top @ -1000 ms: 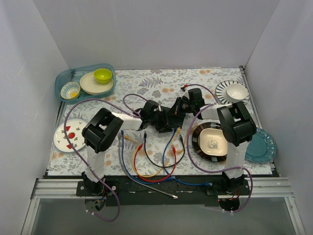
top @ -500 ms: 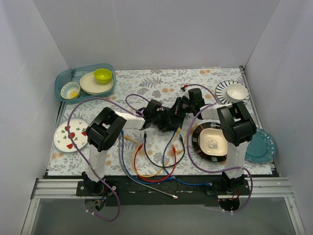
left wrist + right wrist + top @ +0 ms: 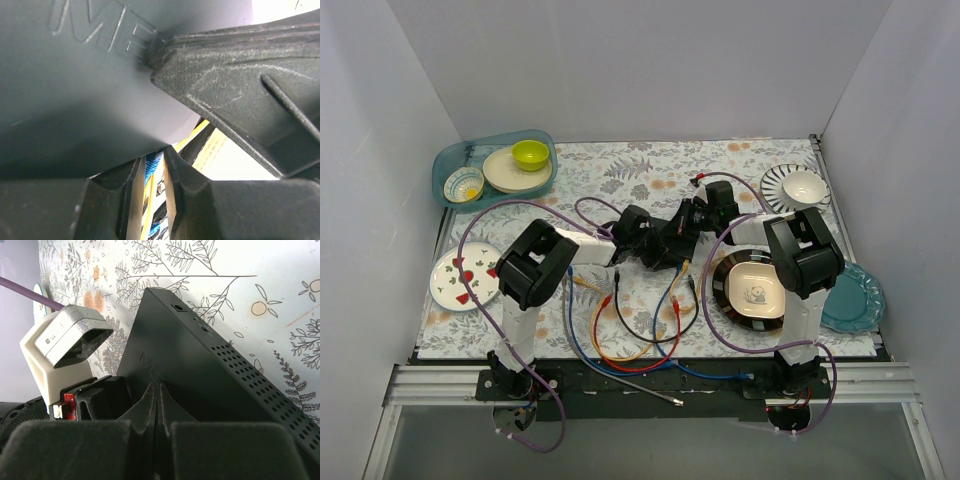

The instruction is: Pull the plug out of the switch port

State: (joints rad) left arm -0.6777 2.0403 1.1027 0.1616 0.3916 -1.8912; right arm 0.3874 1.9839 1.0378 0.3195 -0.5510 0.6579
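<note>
The black switch (image 3: 665, 250) lies mid-table between both arms, largely covered by them. In the left wrist view its matte face (image 3: 75, 75) fills the upper left. My left gripper (image 3: 152, 161) has its jaws closed narrowly around a blue plug (image 3: 153, 167) at the switch's edge; a yellow cable runs just behind it. My right gripper (image 3: 159, 387) is shut, with its tips pressed down on the switch top (image 3: 200, 375). The right fingers (image 3: 240, 100) show in the left wrist view. In the top view the left gripper (image 3: 652, 242) and the right gripper (image 3: 686, 230) meet over the switch.
Blue, red, yellow and black cables (image 3: 640, 320) loop from the switch toward the near edge. A panda plate (image 3: 728, 290) and a teal plate (image 3: 855, 298) lie right, a striped dish (image 3: 775, 180) far right, a teal tray (image 3: 495, 185) far left, and a spotted plate (image 3: 465, 275) left.
My left gripper has narrowed its jaws at the switch. The right arm and the switch have stayed still.
</note>
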